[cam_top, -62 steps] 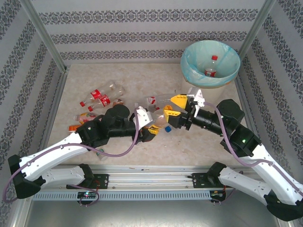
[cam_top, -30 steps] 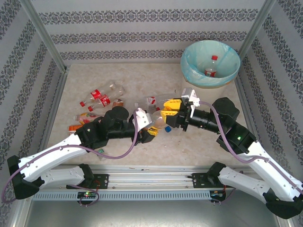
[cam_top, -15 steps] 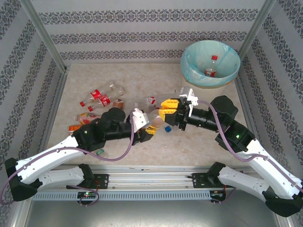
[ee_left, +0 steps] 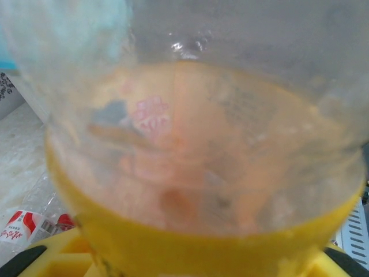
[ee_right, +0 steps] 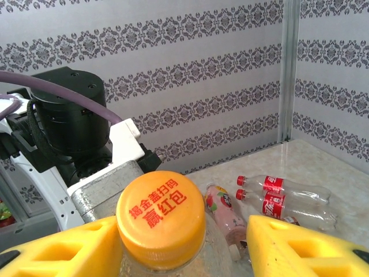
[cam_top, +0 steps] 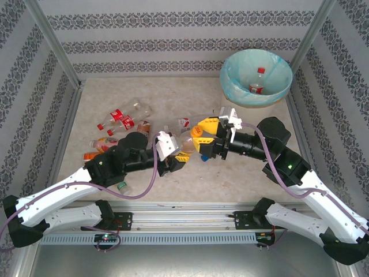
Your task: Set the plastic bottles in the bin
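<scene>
Squarely within right claw [ee_right: 181,248]: bottle [ee_right: 160,216]

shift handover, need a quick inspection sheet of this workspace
surface: beige marbled tabletop
job's things: orange-capped bottle held between the arms; red-labelled bottles lying at the left; one red-capped bottle inside the bin
clutter: nothing seen
grippers: left gripper shut on the orange-capped bottle; right gripper open, fingers either side of its cap
cables: purple cables run along both arms
surroundings: patterned wallpaper walls, metal frame posts
</scene>
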You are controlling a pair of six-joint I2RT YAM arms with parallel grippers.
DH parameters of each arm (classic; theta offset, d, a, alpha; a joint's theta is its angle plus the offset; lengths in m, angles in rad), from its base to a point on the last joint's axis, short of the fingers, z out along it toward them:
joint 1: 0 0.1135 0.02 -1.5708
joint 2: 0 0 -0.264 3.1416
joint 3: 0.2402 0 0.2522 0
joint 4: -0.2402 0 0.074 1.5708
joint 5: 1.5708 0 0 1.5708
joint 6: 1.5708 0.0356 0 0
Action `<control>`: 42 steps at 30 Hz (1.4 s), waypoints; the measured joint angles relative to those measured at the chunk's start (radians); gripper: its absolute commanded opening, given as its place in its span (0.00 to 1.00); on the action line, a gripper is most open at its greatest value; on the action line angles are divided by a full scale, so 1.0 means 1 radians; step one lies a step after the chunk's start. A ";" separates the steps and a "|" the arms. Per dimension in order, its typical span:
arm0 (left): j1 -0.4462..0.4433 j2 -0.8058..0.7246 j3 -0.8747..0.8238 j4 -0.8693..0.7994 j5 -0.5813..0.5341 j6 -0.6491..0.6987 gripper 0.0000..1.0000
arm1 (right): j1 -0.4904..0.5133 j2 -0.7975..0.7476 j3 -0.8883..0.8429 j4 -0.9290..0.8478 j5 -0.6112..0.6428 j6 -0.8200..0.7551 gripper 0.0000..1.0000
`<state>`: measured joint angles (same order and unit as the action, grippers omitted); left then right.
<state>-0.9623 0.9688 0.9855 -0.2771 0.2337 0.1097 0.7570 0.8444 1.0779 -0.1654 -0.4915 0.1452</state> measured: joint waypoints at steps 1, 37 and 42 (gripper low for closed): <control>0.000 0.003 0.000 0.000 0.002 0.000 0.00 | 0.000 0.001 0.000 0.003 -0.001 0.003 0.58; -0.006 -0.066 -0.073 0.126 -0.061 -0.032 0.93 | 0.006 -0.029 0.000 0.016 0.084 0.011 0.00; -0.006 -0.108 -0.087 0.171 -0.153 -0.032 0.98 | 0.006 -0.046 0.023 -0.017 0.168 -0.016 0.00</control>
<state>-0.9688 0.8612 0.8982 -0.1066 0.0807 0.0780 0.7631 0.7986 1.1007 -0.1825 -0.3237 0.1295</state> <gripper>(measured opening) 0.975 0.279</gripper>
